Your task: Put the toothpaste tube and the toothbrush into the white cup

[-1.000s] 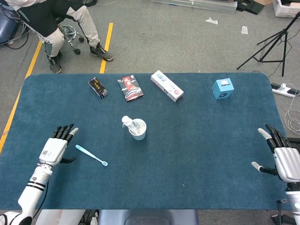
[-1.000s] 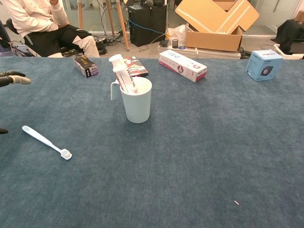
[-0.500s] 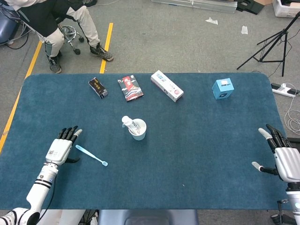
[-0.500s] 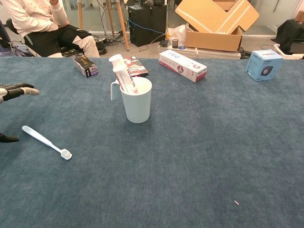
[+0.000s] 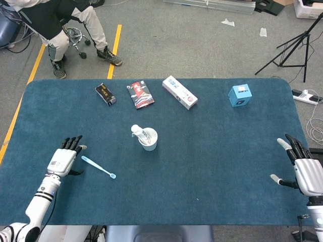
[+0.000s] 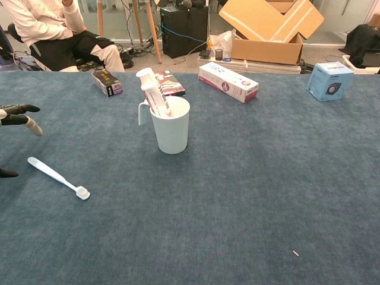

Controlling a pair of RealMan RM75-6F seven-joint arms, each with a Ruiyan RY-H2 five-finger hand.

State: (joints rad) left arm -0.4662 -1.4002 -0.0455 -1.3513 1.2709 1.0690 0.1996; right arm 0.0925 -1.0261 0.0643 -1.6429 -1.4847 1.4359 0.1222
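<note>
- Left hand (image 5: 64, 157) sits low over the desk (image 5: 227, 166) with its fingers spread and nothing in them, so it's empty. The toothbrush (image 5: 98, 167) lies just beside it, on its cup side, not touching as far as I can tell.
- Right hand (image 5: 303, 169) is parked way off at the right edge of the desk, fingers apart too, holding nothing. It's well apart from everything that matters.
- Progress looks like half done to me: the toothpaste tube (image 6: 152, 91) is already standing in the white cup (image 6: 171, 126), leaning a bit, cap end sticking up above the rim.
- What's left is the toothbrush. It lies flat on the blue cloth, between the left hand and the cup.
- Looks-wise it's a thin, pale blue brush, handle end toward the left hand and head end pointing away from it. Pretty slim, so I'd guess it's fiddly to pinch off the soft cloth.
</note>
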